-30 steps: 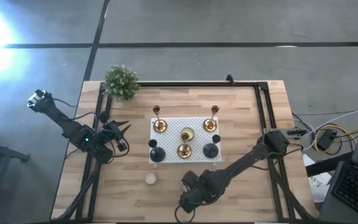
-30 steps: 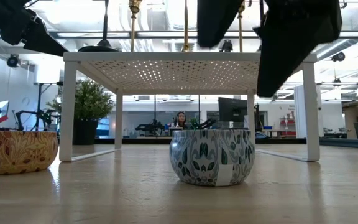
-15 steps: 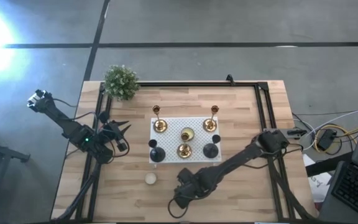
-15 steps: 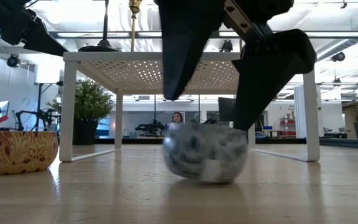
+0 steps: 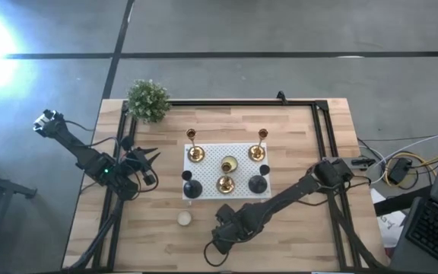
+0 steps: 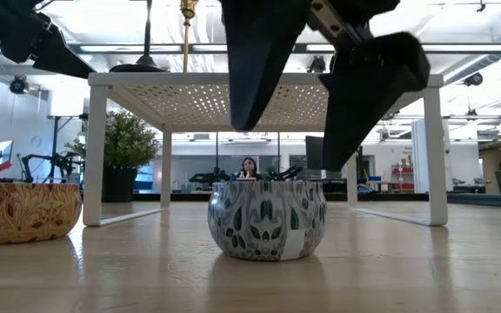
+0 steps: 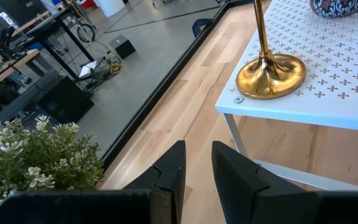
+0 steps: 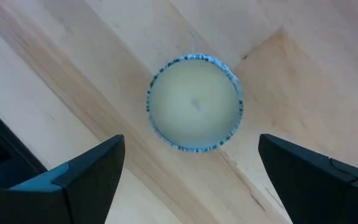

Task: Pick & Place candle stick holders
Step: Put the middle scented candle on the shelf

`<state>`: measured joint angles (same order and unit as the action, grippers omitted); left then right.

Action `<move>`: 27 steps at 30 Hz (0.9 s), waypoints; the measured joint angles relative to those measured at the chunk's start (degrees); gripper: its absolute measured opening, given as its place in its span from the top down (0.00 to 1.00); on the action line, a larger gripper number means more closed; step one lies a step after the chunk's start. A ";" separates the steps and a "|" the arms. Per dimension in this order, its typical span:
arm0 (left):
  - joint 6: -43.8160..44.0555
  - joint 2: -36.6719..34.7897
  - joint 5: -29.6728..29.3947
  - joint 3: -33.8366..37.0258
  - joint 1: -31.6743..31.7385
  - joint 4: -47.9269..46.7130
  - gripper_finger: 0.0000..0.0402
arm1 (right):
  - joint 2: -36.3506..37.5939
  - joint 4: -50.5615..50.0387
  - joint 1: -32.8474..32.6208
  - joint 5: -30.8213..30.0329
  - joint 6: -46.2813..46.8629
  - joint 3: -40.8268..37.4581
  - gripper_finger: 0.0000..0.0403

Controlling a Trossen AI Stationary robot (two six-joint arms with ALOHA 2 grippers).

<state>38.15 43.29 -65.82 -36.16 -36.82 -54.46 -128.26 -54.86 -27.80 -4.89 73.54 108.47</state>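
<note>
Three brass candle stick holders (image 5: 195, 152) (image 5: 258, 151) (image 5: 226, 183) and two squat black ones (image 5: 192, 188) (image 5: 259, 183) stand by their bases on a white perforated stand (image 5: 207, 146). My right gripper (image 6: 291, 148) is open and points down over a blue-green patterned candle jar (image 6: 266, 219) that stands on the table near its front edge. One finger is on each side of the jar and above its rim. The right wrist view shows its wax top (image 8: 195, 102). My left gripper (image 7: 197, 171) is open and empty left of the stand, facing a brass holder's base (image 7: 271, 74).
A gold patterned candle jar (image 6: 24, 211) stands on the table left of the blue-green one; it also shows in the high view (image 5: 183, 218). A small potted plant (image 5: 148, 99) is at the far left corner. A black frame runs along the table's edges.
My right gripper has gone toward the table's left edge and come down over the blue-green jar, staying open. The jar has slid a little toward the table's left edge and stands upright.
</note>
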 joint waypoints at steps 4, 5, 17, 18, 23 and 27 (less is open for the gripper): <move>0.00 0.00 0.00 -0.02 -0.02 0.00 0.79 | -0.14 0.79 0.57 0.00 -0.44 -0.01 0.10; 0.00 0.00 0.00 0.00 0.00 0.00 0.79 | -0.14 0.91 0.70 -0.06 -0.44 -0.01 0.10; 0.00 0.00 0.00 -0.02 -0.01 0.00 0.79 | -2.98 3.46 1.80 3.00 -1.84 -0.02 0.10; 0.00 0.00 0.00 0.00 -0.02 -0.02 0.79 | -3.34 3.73 1.92 3.46 -2.06 -0.04 0.10; 0.00 0.00 0.02 0.00 -0.02 -0.02 0.79 | -4.23 5.29 2.22 3.81 -3.29 -0.04 0.10; 0.00 0.00 0.00 -0.02 -0.01 -0.01 0.79 | -4.25 5.88 2.39 3.37 -3.29 -0.04 0.10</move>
<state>38.15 43.29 -65.82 -36.18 -36.83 -54.47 -132.51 -48.98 -25.41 -1.52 70.26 108.42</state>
